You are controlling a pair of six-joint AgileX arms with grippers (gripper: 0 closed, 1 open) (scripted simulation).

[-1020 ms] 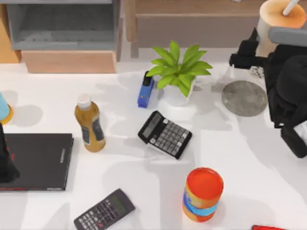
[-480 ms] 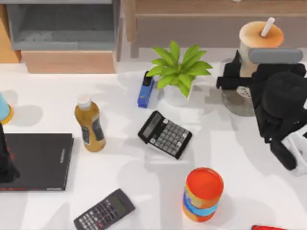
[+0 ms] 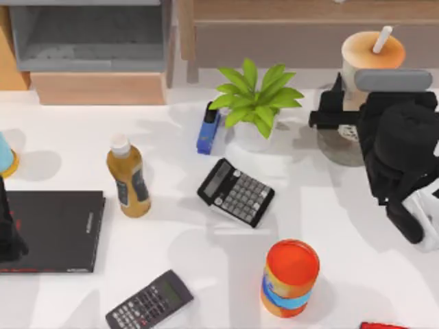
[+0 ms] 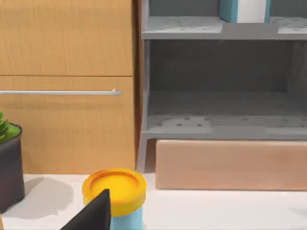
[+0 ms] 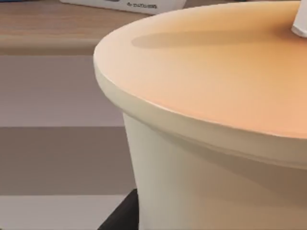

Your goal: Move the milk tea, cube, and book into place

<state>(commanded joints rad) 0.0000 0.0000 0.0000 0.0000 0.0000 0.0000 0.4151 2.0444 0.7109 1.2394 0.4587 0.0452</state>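
The milk tea (image 3: 374, 53), a beige cup with a white straw, stands at the back right over the grey round coaster (image 3: 337, 152). My right gripper (image 3: 345, 110) is shut on its lower part, and its lid (image 5: 220, 72) looms close in the right wrist view. The teal book (image 4: 228, 10) with white page edges stands on the grey shelf's upper level. The cube is hidden. My left gripper (image 3: 7, 233) is parked at the left edge over a flat black book (image 3: 58, 229).
A potted plant (image 3: 255, 103), blue stapler (image 3: 208, 129), amber bottle (image 3: 128, 177), two calculators (image 3: 236, 192) (image 3: 149, 301) and an orange can (image 3: 291, 277) stand across the table. A yellow-lidded blue tub (image 4: 115, 191) sits by the left gripper. The grey shelf (image 3: 89, 34) lines the back.
My right arm carried the milk tea left and toward the front until it came over the grey coaster. In the last half second it barely moved. The left arm stayed still.
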